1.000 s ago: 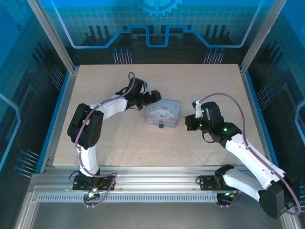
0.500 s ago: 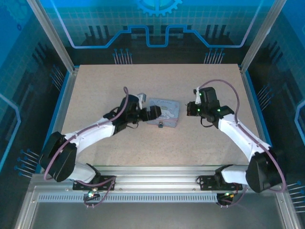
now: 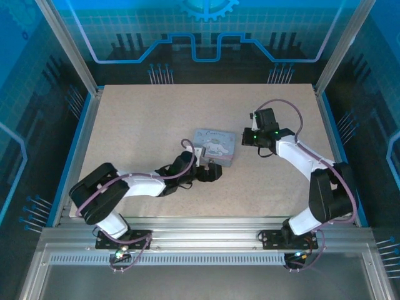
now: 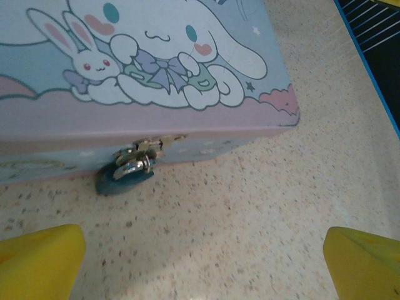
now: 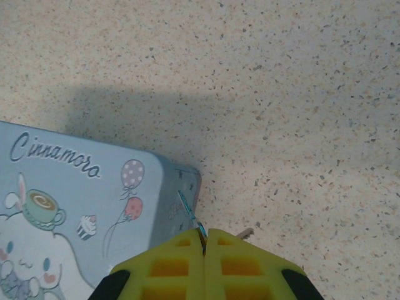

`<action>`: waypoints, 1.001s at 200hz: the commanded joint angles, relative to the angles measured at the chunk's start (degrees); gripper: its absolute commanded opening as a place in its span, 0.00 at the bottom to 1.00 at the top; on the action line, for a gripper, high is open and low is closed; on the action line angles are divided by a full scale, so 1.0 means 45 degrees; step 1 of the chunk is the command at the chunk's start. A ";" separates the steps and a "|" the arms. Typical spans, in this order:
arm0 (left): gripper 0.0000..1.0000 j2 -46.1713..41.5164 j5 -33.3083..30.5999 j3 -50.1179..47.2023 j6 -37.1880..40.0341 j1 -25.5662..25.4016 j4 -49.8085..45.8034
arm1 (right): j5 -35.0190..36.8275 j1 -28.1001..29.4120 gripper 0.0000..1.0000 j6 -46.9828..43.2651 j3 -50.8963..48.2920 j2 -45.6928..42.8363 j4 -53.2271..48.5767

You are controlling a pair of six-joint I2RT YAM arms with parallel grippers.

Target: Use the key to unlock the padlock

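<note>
Speckled counter (image 3: 137,125) carries tin (image 4: 56,119); padlock (image 4: 122,179) hangs at front hasp, frame centre-left. Left gripper (image 4: 200,269) jaws spread wide, empty. Right gripper (image 5: 204,240) jaws clenched on key (image 5: 189,212). Advise: steady padlock body first, expose keyhole, then align key.

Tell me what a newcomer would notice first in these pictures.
The pale blue cartoon tin in the middle of the table stands out first, with a tiny dark padlock hanging at its front clasp. The left gripper faces that padlock with jaws wide open, while the right gripper beside the tin's right end is shut on a thin strip, probably the key.
</note>
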 commanded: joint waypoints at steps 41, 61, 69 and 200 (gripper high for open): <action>0.99 0.1570 -0.2378 0.0510 0.1604 -0.0651 0.2384 | -0.0070 -0.0095 0.00 0.0397 0.0253 0.0952 0.0815; 0.99 0.1999 -0.2956 0.0520 0.1889 -0.0745 0.3007 | -0.0168 -0.0086 0.00 0.0447 0.0240 0.1165 0.0982; 0.99 0.2185 -0.3019 0.0515 0.1976 -0.0739 0.3343 | -0.0191 -0.0071 0.00 0.0459 0.0229 0.1246 0.1003; 0.88 0.3680 -0.1402 0.1112 0.1767 -0.0742 0.5012 | -0.0773 0.0523 0.00 0.0452 0.0686 0.2061 0.1259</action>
